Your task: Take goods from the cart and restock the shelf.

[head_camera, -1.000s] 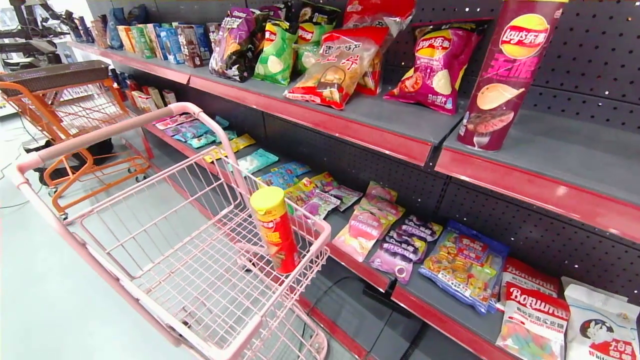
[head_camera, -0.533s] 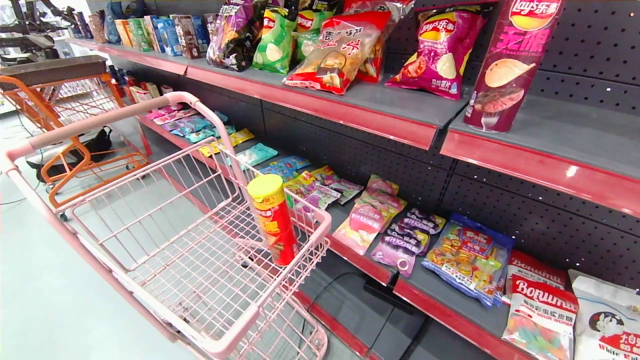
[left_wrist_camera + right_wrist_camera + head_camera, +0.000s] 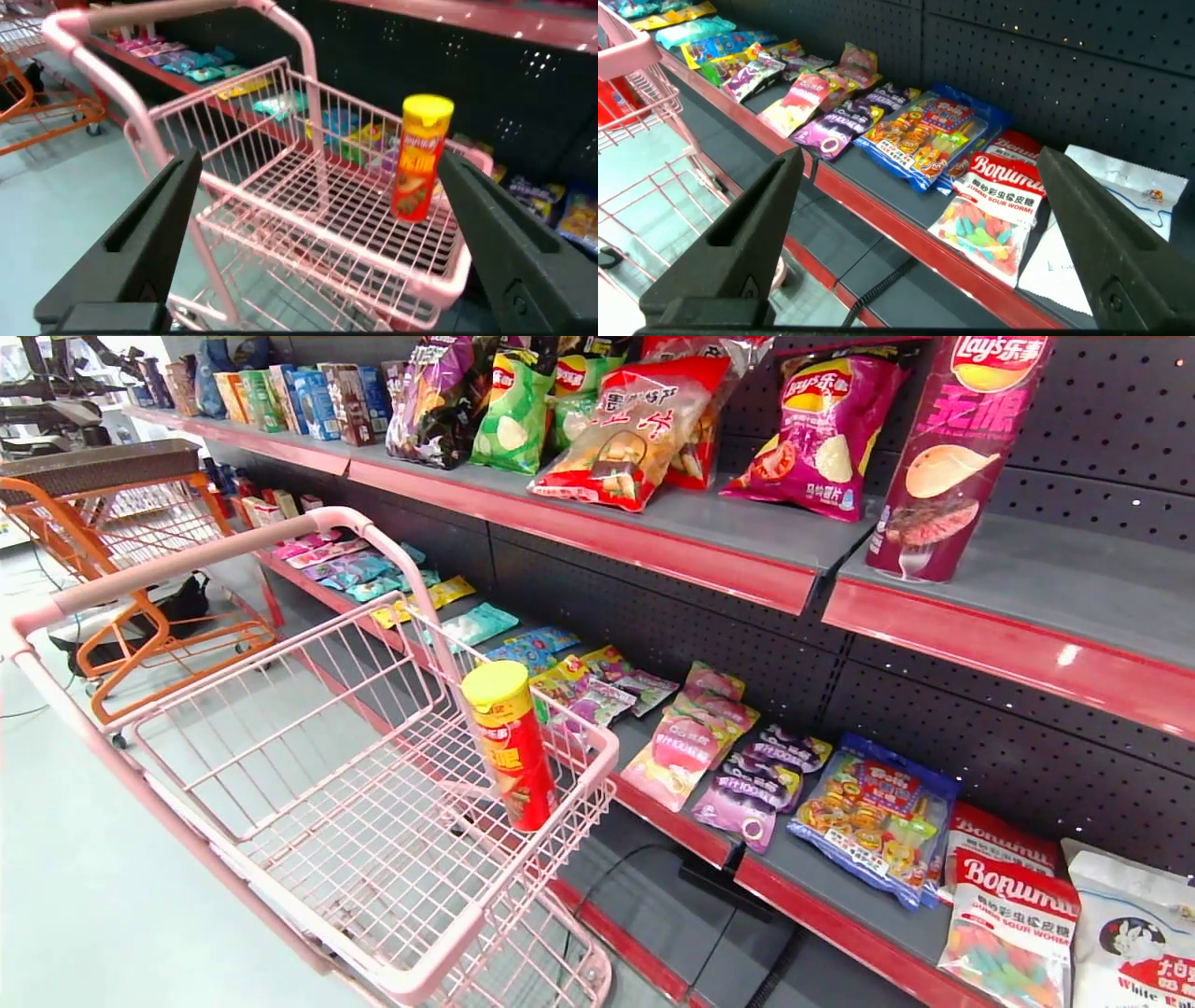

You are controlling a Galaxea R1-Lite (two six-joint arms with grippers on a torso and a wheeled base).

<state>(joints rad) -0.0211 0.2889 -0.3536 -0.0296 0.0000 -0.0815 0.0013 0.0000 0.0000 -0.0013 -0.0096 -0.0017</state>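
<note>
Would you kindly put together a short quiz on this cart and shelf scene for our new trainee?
1. True or false: the red can with the yellow lid stands upright inside the pink cart.
2. Multiple choice: the left gripper is A) shut on the can; B) open and empty; C) shut on a bag.
3. Fill in: the tall purple can stands on the ___ shelf.
Key: 1 true; 2 B; 3 upper.
</note>
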